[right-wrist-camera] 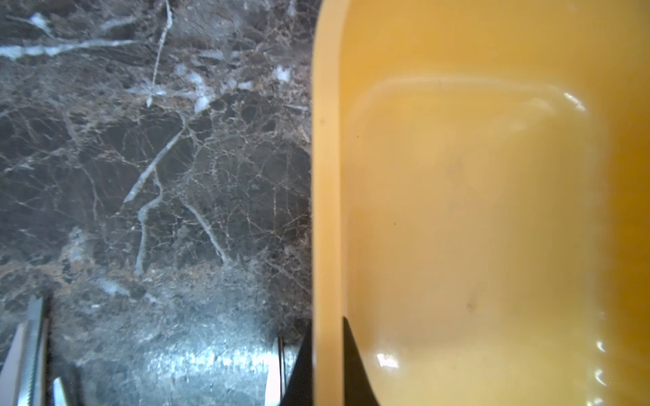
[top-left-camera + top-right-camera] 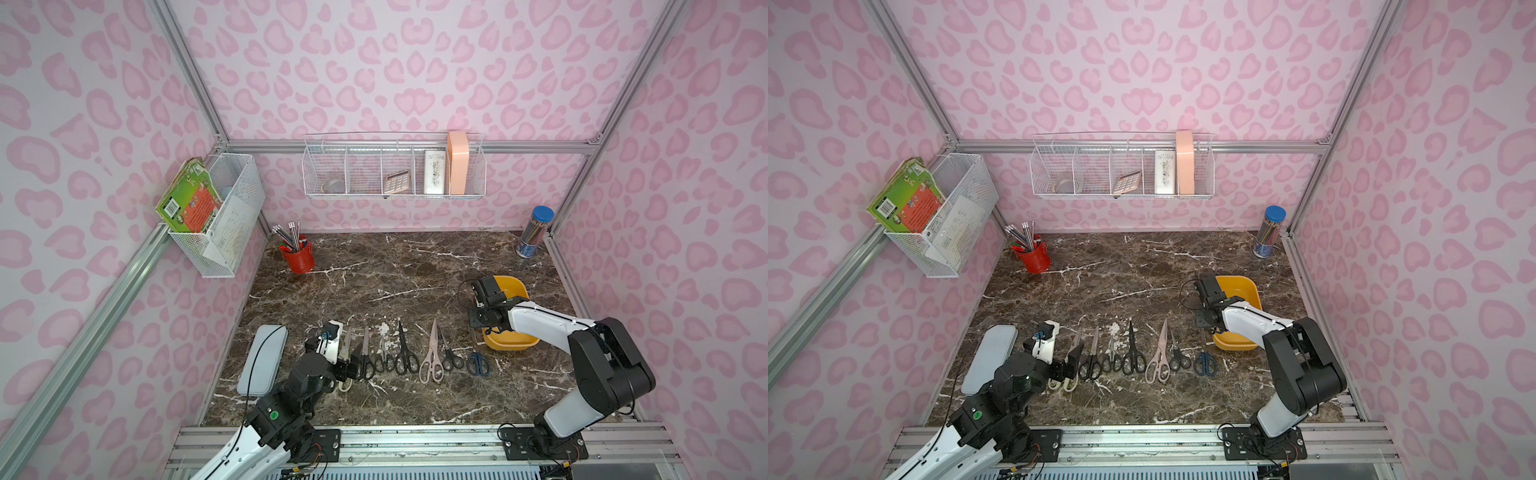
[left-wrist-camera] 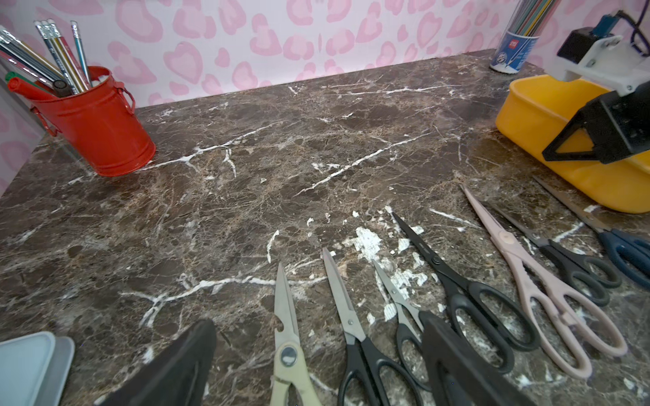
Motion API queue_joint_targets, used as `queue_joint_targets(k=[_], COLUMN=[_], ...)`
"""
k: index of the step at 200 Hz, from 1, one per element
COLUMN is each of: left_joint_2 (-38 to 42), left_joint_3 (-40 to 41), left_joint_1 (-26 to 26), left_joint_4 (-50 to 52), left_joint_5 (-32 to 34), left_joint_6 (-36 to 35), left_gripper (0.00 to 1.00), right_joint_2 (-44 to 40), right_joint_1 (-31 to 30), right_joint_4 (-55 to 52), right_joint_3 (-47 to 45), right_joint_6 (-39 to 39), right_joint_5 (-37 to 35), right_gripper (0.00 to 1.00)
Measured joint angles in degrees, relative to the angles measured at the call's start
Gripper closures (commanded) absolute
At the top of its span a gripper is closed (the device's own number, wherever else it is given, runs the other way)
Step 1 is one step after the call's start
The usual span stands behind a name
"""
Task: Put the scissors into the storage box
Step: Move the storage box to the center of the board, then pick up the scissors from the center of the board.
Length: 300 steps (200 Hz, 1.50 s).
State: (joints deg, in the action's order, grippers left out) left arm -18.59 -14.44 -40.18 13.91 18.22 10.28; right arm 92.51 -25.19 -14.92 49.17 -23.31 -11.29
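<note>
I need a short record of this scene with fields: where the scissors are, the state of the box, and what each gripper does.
scissors: seven pairs, in a row on the table
yellow box: on the table, right of the row; no scissors seen inside, part hidden by the arm
left gripper: open, over the cream pair and a black pair
right gripper: shut on the yellow box's rim
task state: nothing stowed yet

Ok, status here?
Left tool open over cream-handled scissors. Right tool shut on storage box rim. All seven scissors on table. Right arm overhangs box.
</note>
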Motion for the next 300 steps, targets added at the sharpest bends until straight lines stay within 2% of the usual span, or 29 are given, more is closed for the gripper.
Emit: queue_joint_targets(k=[67, 77, 102, 120, 138, 164, 204, 225, 255, 300], left_joint_2=[6.5, 7.5, 9.4, 9.5, 7.8, 1.2, -13.4, -18.1, -17.3, -12.4], left_joint_3=[2.6, 2.8, 3.3, 3.6, 3.7, 4.5, 1.4, -0.1, -0.2, 1.1], left_joint_1=[0.0, 0.0, 0.0, 0.0, 0.0, -0.2, -3.0, -4.6, -5.1, -5.2], left_joint_4=[-0.5, -0.4, 0.0, -0.1, -0.6, -4.7, -10.0, -11.3, -12.1, -12.1], left_joint_5=[-4.7, -5.2, -5.4, -6.7, -9.6, -17.8, -26.3, -28.2, -28.2, -26.7], left_joint_6=[-1.3, -1.3, -1.3, -1.8, -3.3, -8.0, -13.0, -14.9, -15.4, -15.7], left_gripper=[0.02, 0.01, 0.01, 0.01, 0.01, 0.01, 0.01, 0.01, 0.01, 0.01], right_joint_2=[3.4, 3.5, 3.3, 2.7, 0.6, -6.2, -17.1, -20.4, -24.5, -24.1], right_joint_1=[-1.2, -1.2, -1.3, -1.5, -2.2, -5.7, -19.9, -24.2, -24.3, -17.3], right_joint_4=[1.4, 1.4, 0.5, -1.6, -4.2, -8.0, -14.6, -17.7, -18.8, -16.4], right_joint_3=[2.6, 2.7, 2.9, 4.0, 6.4, 8.0, 1.2, -4.2, -11.9, -18.3], right_joint_6=[0.7, 0.8, 0.8, 0.6, 0.4, -1.6, -10.8, -17.0, -24.2, -26.3], right_joint_5=[-1.7, -1.8, -1.0, -1.0, -1.6, -3.1, -1.7, -0.3, 0.2, 2.2], right_gripper=[1.00, 0.87, 0.61, 0.53, 0.50, 0.50, 0.52, 0.53, 0.54, 0.59])
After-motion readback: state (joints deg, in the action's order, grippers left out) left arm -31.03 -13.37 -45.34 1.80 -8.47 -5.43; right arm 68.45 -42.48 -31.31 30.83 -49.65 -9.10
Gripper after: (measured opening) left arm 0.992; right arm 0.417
